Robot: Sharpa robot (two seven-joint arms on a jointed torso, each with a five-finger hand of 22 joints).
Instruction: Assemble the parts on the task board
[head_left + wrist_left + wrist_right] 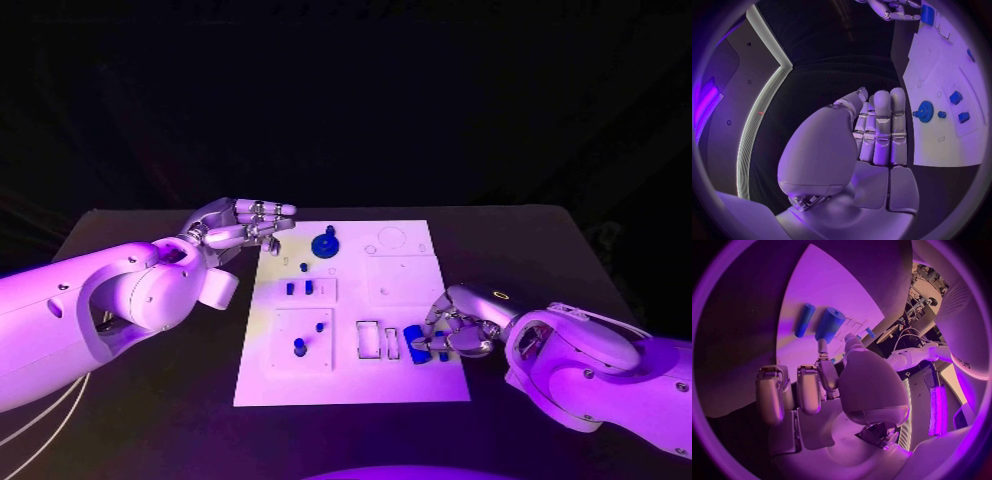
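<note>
1. A gap between the blue block (829, 324) and a blue peg (805, 319) is resolved in the right wrist view.
2. The white task board (411, 385) is laid mid-counter (548, 240), with a blue gear (326, 243) seated on it.
3. The block is being reached for by the right robot hand (450, 335) at the board's right edge; the left robot hand (238, 225) is held empty, fingers straight and pressed together.

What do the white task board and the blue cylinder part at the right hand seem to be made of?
The flat white task board looks like matte plastic, possibly painted sheet: even surface, shallow cut recesses, no glare. The blue cylinder part at the right hand looks like smooth moulded or printed plastic, uniformly coloured with a soft sheen. Neither is certain.
</note>
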